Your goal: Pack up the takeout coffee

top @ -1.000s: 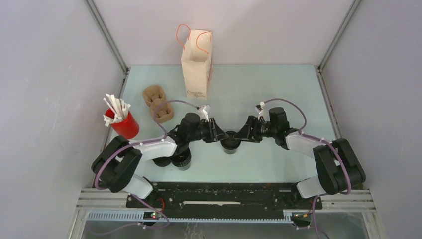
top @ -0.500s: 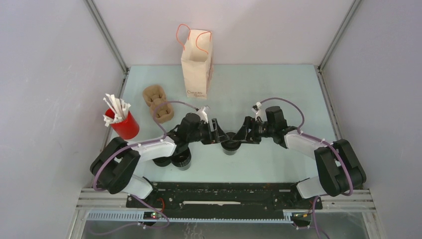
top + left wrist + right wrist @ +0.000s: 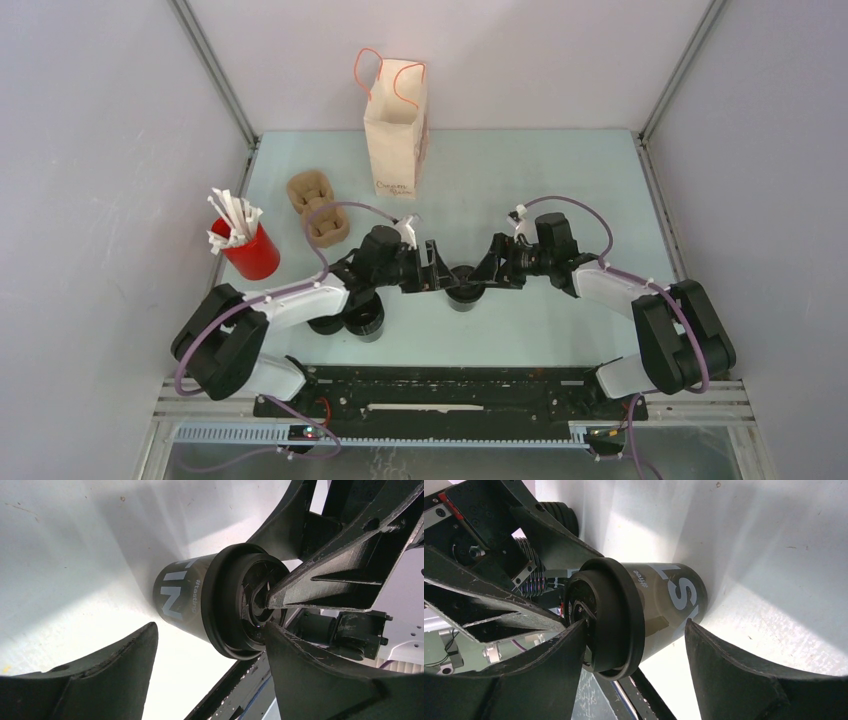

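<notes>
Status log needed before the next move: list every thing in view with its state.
Central black lidded takeout cup: upright, lidded, unpacked.
Left gripper: fingers open, flanking that cup.
Right gripper: fingers open, flanking that cup.
Second black lidded cup beside left arm: upright, lidded.
Third black cup: partly hidden by that arm.
Tan paper bag with orange handles: standing upright.
Brown moulded-pulp carrier: empty.
Red cup of white sticks: upright.

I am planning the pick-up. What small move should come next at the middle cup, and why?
Probably close the right gripper on the takeout coffee: it stands between that gripper's open fingers, ungripped, and the left gripper is open too.
</notes>
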